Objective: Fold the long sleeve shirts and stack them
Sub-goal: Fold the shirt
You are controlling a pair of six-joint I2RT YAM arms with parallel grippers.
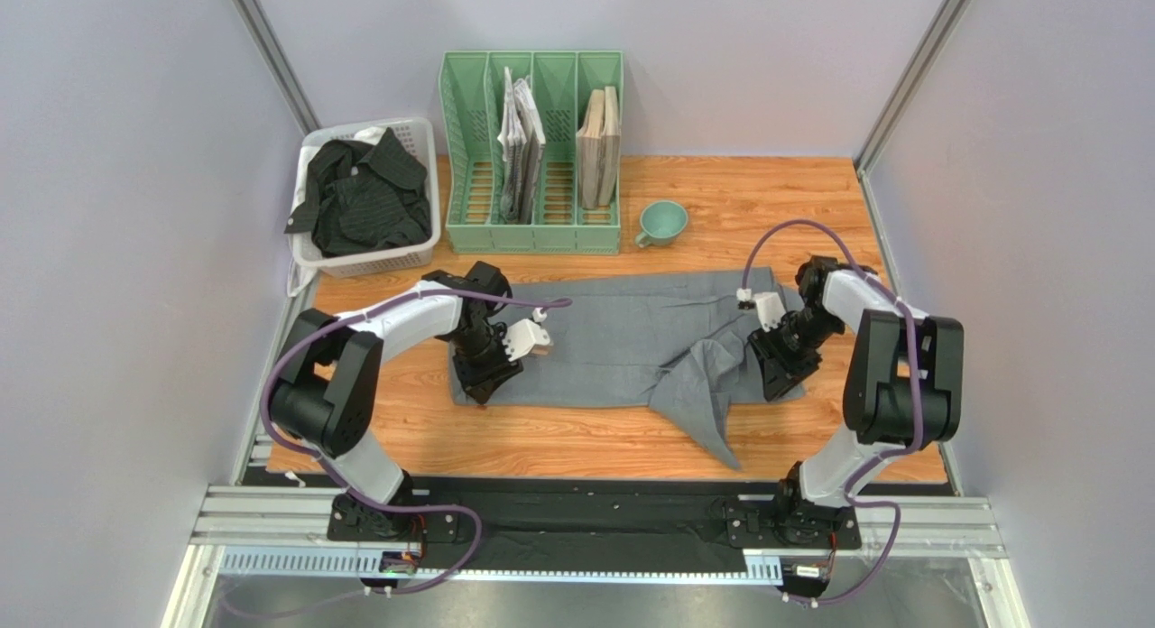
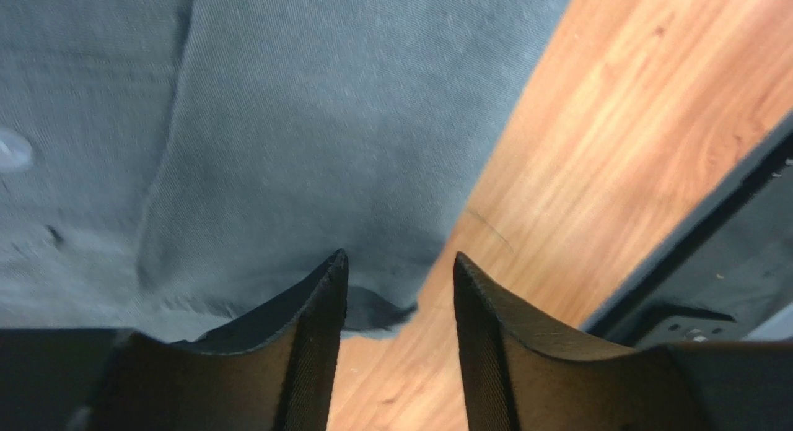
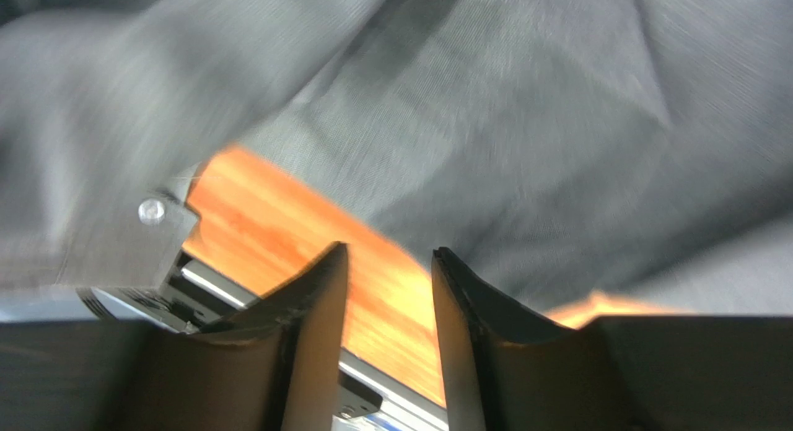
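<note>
hovering low over the near left corner of the grey shirt (image 2: 307,124), the left gripper (image 2: 400,264) is seen with its jaws partly apart. nothing is held; bare wood and a frayed bit of cloth edge (image 2: 382,312) show in the gap. one finger is placed over the cloth, the other over the table (image 1: 570,439).

the right gripper (image 3: 389,254) is also noted partly open and empty, wood showing between the fingers. it is set at the right end of the same shirt, where the cloth is bunched; that view is blurred, so contact cannot be told.

the grey shirt is spread flat across the middle of the table, lengthwise from left to right, with one sleeve (image 1: 708,412) trailing toward the near edge. the black shirt (image 1: 359,195) is left crumpled in the white basket (image 1: 407,260) at the far left, beside the green file rack (image 1: 468,236) and a small cup (image 1: 663,222).

handling, as judged: the cloth is taken to be light, thin and limp. no shape will be kept once lifted, and sag is expected between two holds. a shallow pinch may be slipped out of.

hold is best taken at the edge, near the corners, one finger slid under and both layers caught. the loose sleeve is likely to drag unless laid in first.
</note>
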